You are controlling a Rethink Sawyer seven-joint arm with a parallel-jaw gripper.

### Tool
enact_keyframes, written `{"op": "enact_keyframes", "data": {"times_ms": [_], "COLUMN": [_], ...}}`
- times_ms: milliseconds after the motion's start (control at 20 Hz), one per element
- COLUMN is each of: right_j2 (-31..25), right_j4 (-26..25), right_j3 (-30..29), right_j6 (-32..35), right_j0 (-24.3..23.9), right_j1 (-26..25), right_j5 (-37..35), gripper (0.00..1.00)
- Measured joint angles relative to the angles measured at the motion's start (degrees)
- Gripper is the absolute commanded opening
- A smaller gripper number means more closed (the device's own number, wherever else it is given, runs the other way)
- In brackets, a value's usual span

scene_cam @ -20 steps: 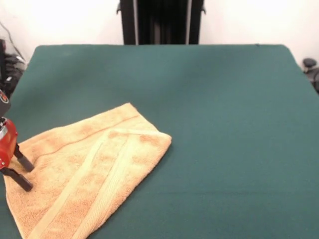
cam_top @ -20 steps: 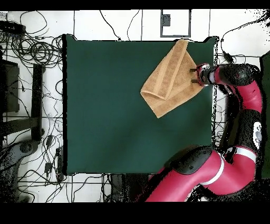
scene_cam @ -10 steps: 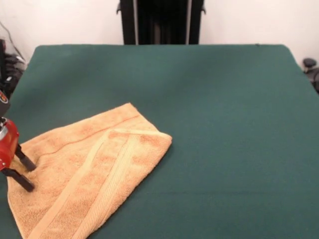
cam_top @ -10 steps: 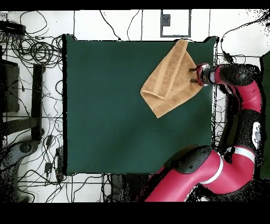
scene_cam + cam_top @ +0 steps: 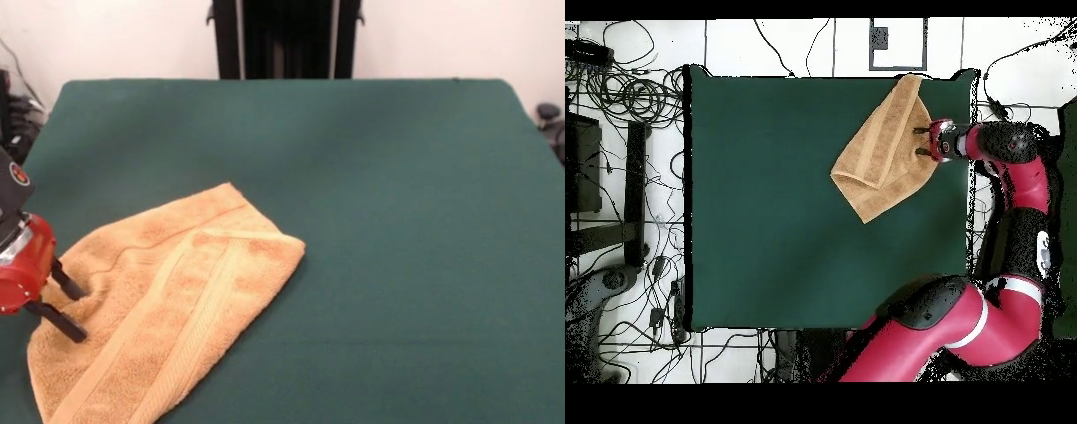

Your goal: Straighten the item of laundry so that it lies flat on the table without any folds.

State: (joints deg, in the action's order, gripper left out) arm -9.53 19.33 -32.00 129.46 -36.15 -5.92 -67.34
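Observation:
The golden-tan towel lies folded over itself at the near left of the green table, with a striped band running along the folded flap. My gripper comes in low from the left, open, both dark fingers resting on the towel's left edge. From overhead the towel sits by the table's upper right corner, and the gripper reaches onto its right side from the red arm.
The table's left edge in the front view runs close beside the gripper. Cables and stands surround the table on the floor. The red arm curves along the table's right side in the overhead view.
The gripper has slid further onto the towel, rightward in the front view, still open. The towel's left edge has shifted inward with it.

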Motion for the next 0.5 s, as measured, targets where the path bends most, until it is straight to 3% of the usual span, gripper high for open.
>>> {"op": "enact_keyframes", "data": {"times_ms": [300, 500], "right_j2": [1.0, 5.7], "right_j4": [-1.2, -6.7], "right_j3": [-0.1, 0.3], "right_j6": [0.0, 0.0], "right_j0": [1.0, 5.0], "right_j1": [0.5, 2.3], "right_j5": [0.5, 3.3], "gripper": [1.00, 1.00]}}
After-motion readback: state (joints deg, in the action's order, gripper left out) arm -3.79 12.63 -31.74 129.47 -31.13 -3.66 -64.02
